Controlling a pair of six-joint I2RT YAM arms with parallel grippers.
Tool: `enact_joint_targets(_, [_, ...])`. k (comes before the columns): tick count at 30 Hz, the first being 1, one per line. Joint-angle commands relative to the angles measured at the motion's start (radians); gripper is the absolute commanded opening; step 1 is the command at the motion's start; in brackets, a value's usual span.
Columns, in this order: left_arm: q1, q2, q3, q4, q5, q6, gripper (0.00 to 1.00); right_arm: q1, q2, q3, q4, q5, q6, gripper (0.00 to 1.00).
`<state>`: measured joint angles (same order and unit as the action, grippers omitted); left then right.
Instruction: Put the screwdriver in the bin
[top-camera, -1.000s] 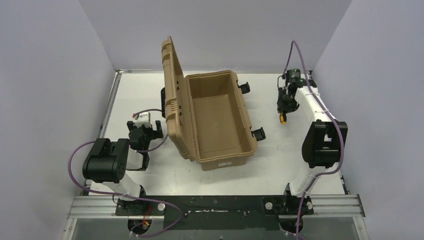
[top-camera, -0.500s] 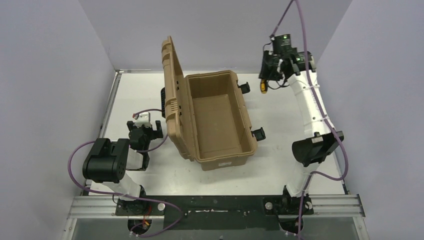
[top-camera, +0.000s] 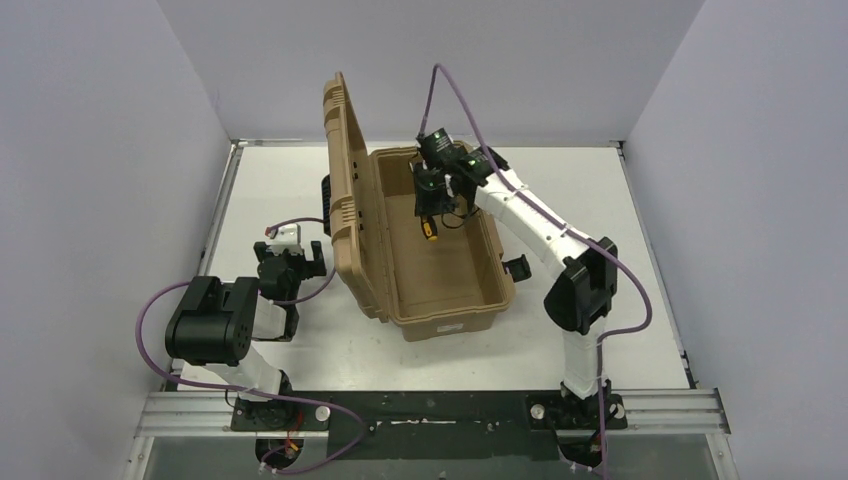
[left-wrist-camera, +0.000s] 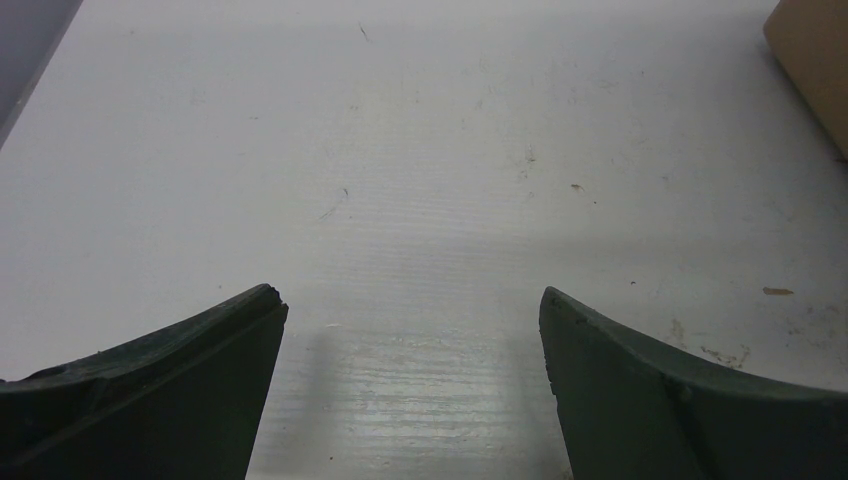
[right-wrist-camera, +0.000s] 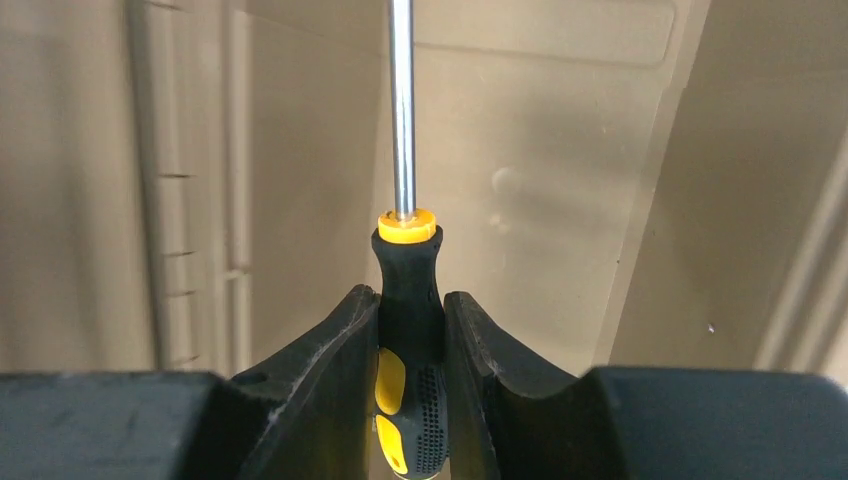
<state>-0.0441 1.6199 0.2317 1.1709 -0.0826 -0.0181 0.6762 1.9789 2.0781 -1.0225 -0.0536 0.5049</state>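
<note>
The bin is a tan hard case standing open mid-table, its ribbed lid upright on the left. My right gripper hangs over the bin's far half, shut on the screwdriver. In the right wrist view the fingers clamp the black-and-yellow handle, and the silver shaft points out over the bin's tan inside wall. My left gripper rests low on the table left of the bin, open and empty; its fingers stand wide apart over bare white table.
Black latches stick out on the bin's right side. A corner of the bin shows at the top right of the left wrist view. Grey walls close in the white table on three sides.
My right arm has swung left from the table's far right to over the bin, carrying the screwdriver. The left arm has not moved.
</note>
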Motion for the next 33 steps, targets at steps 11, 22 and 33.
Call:
enact_joint_targets(11, [-0.002,-0.008,0.017,0.052,-0.008,-0.001,0.97,0.008,0.11,-0.374,0.341,0.069,0.014,0.0])
enact_joint_targets(22, [-0.002,-0.007,0.017,0.052,-0.008,-0.001,0.97,0.006,0.144,-0.424,0.37,0.094,0.018,0.47])
enact_joint_targets(33, [-0.002,-0.007,0.017,0.052,-0.009,-0.001,0.97,0.006,0.029,-0.305,0.308,0.099,-0.003,0.75])
